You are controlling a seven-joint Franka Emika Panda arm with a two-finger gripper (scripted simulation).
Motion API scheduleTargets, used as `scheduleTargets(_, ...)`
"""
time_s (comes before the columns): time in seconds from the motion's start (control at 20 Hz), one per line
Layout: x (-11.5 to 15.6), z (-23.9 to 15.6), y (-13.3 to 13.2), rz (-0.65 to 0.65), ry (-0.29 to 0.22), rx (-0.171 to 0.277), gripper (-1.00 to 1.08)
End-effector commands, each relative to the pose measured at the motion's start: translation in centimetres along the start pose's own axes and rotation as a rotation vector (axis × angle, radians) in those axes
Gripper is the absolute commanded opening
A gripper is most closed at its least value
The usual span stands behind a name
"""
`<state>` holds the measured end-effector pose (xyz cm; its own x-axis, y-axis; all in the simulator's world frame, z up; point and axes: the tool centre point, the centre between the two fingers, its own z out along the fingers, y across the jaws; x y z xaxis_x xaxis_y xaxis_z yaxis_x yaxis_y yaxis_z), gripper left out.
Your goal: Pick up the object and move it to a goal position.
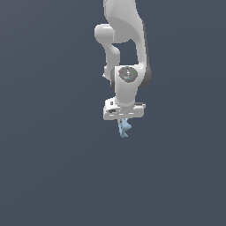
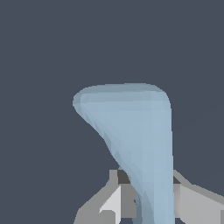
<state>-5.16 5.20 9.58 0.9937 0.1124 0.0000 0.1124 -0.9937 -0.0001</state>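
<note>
The object (image 1: 124, 128) is a small light-blue faceted shape hanging just below the white bar of my gripper (image 1: 123, 121) in the exterior view, narrower than that bar. In the wrist view the object (image 2: 135, 131) fills the middle of the picture, broad at its far end and narrowing between my grey fingers (image 2: 113, 197). The fingers stand close on either side of its narrow part. My gripper is shut on the object. The fingertips themselves are hidden behind it in the exterior view.
The white robot arm (image 1: 126, 44) rises above the gripper in the exterior view. All around is a plain dark grey-blue ground with no other object in sight.
</note>
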Motion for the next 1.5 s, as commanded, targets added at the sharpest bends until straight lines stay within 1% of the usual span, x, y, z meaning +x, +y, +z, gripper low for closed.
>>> scheduleTargets(0.0, 0.0, 0.0, 0.0, 0.0, 0.0, 0.0, -1.0)
scheduleTargets(0.35, 0.0, -1.0, -0.2, 0.0, 0.0, 0.0, -1.0)
scheduleTargets(0.65, -0.1, -4.2, -0.9, 0.0, 0.0, 0.0, -1.0)
scheduleTargets(0.95, -0.2, -9.2, -2.1, 0.0, 0.0, -0.001, -1.0)
scheduleTargets(1.45, -0.3, -19.9, -4.5, 0.0, 0.0, -0.001, -1.0)
